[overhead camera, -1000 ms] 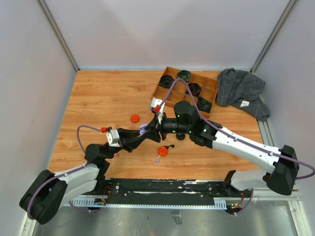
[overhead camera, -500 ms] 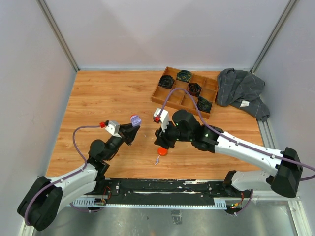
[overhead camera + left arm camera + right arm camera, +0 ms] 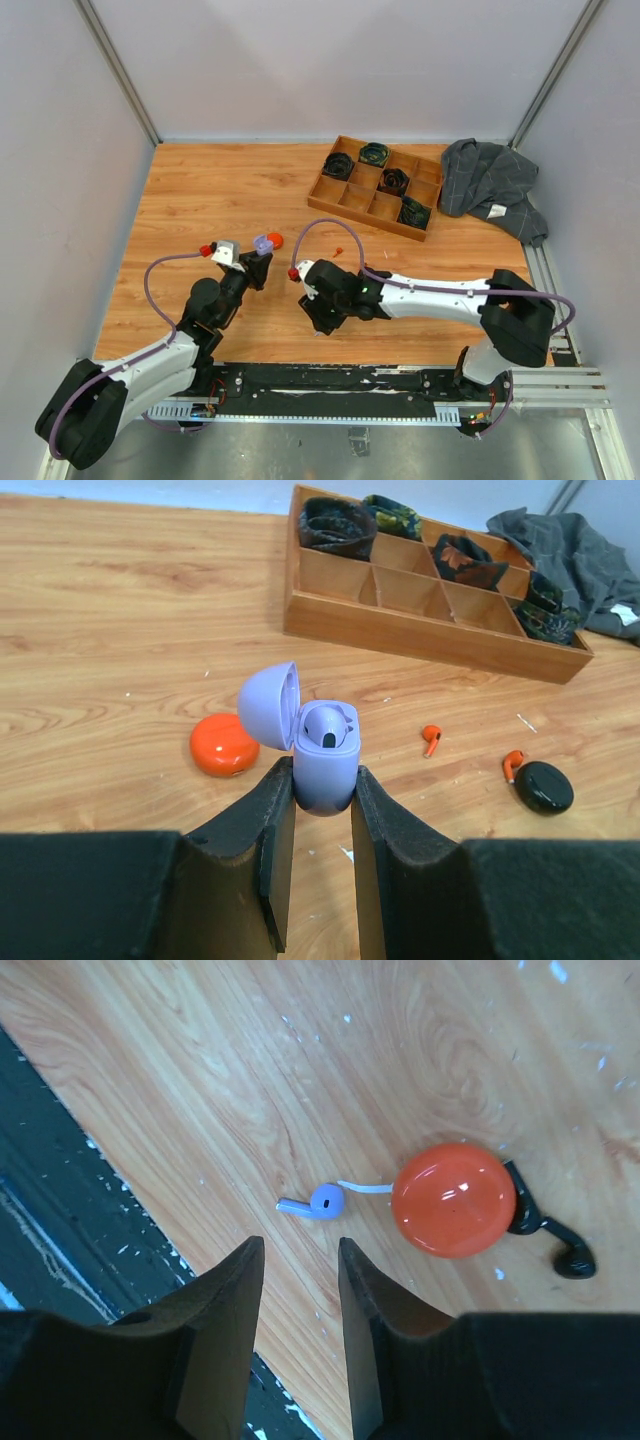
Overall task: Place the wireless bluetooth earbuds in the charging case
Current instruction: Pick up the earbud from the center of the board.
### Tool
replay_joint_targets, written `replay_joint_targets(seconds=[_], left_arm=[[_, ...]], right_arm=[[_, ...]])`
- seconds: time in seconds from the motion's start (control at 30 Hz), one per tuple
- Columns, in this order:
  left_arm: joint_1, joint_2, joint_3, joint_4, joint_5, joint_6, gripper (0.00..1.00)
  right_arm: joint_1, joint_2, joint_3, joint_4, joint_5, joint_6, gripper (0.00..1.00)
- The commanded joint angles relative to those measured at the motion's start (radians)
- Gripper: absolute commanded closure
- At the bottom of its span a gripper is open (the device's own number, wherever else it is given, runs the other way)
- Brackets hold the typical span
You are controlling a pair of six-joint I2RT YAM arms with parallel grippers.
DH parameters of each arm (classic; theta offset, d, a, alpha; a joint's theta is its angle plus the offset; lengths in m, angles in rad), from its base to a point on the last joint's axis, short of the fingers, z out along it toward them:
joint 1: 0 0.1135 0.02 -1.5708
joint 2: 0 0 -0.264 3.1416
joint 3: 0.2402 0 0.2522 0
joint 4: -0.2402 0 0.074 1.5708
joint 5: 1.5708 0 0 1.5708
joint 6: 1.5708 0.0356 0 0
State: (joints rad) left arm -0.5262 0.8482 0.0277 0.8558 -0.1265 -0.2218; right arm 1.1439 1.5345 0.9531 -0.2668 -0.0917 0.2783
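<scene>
At the right end effector (image 3: 300, 1250): we see the jaws parted with nothing between them, hanging over the desk (image 3: 200, 1080) close to its near edge
Just beyond its tips: a loose lilac earbud (image 3: 318, 1202) lies flat on the wood, just beside an orange round case (image 3: 453, 1200); a black earbud (image 3: 560, 1248) pokes out from that case's other side
At the left end effector (image 3: 322, 785): clenched on the lilac charging case (image 3: 325, 765), held upright with its lid (image 3: 268, 702) swung open; a seated lilac earbud (image 3: 326, 726) appears to fill one slot
Step in hand: we judge this to be the pick of the second lilac bud
Next move calls for: lowering squarely, closing on the tiny bud without nudging the orange round case, then carrying it across to the open slot
Farther out: two orange earbuds (image 3: 430, 738) and a black case (image 3: 545, 786) lie near the wooden tray (image 3: 430, 645)
</scene>
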Motion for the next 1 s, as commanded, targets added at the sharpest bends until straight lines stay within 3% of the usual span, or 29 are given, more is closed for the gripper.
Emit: replay_joint_targets(seconds=[0.0, 0.4, 0.97], left_arm=[[0.008, -0.013, 0.028, -0.015, -0.054, -0.013, 1.0], [0.009, -0.026, 0.02, -0.002, -0.041, -0.013, 1.0], [0.009, -0.026, 0.018, 0.001, -0.028, -0.008, 1.0]], right_arm=[[0.032, 0.063, 0.036, -0.033, 0.083, 0.141, 0.63], [0.036, 0.156, 0.063, -0.037, 0.116, 0.195, 0.64], [0.023, 0.204, 0.085, -0.182, 0.168, 0.12, 0.76]])
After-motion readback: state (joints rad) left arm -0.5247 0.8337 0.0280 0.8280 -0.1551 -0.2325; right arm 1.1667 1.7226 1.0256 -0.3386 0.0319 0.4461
